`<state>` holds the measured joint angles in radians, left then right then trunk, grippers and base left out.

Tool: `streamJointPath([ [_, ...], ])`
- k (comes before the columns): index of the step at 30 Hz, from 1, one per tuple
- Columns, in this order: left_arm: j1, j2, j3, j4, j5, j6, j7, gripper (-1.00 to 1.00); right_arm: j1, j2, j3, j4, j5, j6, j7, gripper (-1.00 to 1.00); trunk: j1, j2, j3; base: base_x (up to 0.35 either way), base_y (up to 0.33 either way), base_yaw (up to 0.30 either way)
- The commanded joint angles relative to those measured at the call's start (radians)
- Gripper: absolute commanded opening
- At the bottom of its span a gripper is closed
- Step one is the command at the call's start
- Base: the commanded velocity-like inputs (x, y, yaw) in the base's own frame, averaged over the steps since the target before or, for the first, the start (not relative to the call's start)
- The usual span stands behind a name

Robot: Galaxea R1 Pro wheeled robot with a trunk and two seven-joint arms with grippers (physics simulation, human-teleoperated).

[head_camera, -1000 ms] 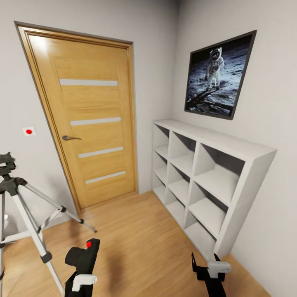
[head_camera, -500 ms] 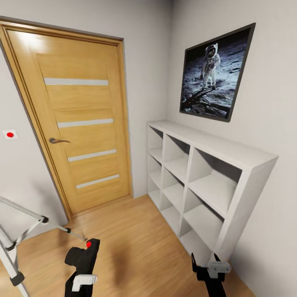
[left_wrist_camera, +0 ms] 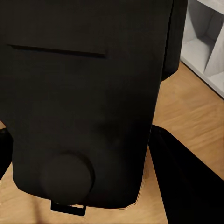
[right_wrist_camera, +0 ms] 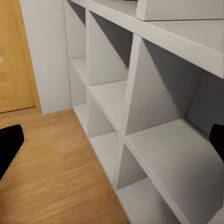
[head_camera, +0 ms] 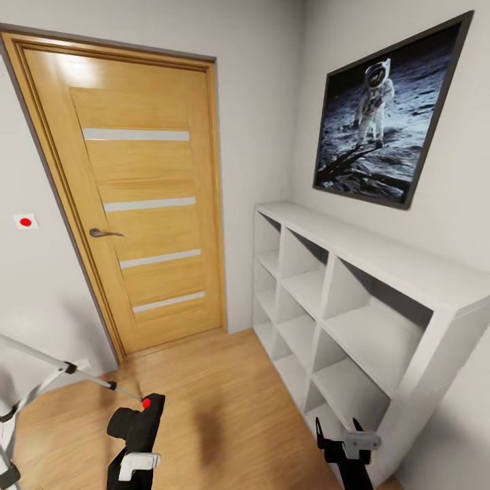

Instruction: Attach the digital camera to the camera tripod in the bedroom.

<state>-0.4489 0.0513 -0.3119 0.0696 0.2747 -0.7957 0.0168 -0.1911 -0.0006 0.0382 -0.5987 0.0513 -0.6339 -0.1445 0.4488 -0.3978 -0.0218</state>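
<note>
The digital camera point(head_camera: 138, 423), black with a red button on top, is held low at the left of the head view, and my left gripper point(head_camera: 133, 452) is shut on it. Its dark body point(left_wrist_camera: 84, 102) looms close in the left wrist view. Of the camera tripod, two silver legs point(head_camera: 67, 369) with black joints reach in at the lower left edge; its head is out of view. My right gripper point(head_camera: 337, 435) hangs open and holds nothing, close to the white cubby shelves, its fingertips point(right_wrist_camera: 9, 147) spread wide in the right wrist view.
A closed wooden door point(head_camera: 139, 197) stands ahead in the bedroom's white wall. White cubby shelves point(head_camera: 354, 299) run along the right wall under a framed astronaut picture point(head_camera: 388, 116). Light wood floor point(head_camera: 218, 401) lies between door, shelves and tripod.
The whole view has swung right and moved closer to the shelves, so the tripod's head has left the picture and only its legs remain. Both arms hold the same pose.
</note>
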Motion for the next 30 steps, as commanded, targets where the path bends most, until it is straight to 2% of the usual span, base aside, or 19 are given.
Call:
streamJointPath([
  [1,-0.002,-0.001,-0.009,0.004,0.004,-0.005,0.002,-1.0,-0.001,0.0,0.003,0.0,0.005,-0.001,-0.009,1.0,0.001,-0.002,-0.002,0.313,-0.125,0.285],
  [17,-0.002,-0.001,-0.009,0.004,0.004,-0.005,0.002,-1.0,-0.001,0.001,0.003,0.0,0.005,-0.001,-0.01,1.0,0.001,-0.002,-0.002,0.339,-0.028,0.287],
  [30,-0.002,-0.001,-0.009,0.004,0.004,-0.005,0.002,-1.0,-0.001,0.001,0.003,0.0,0.005,-0.001,-0.009,1.0,0.001,-0.002,-0.002,0.328,-0.149,0.287],
])
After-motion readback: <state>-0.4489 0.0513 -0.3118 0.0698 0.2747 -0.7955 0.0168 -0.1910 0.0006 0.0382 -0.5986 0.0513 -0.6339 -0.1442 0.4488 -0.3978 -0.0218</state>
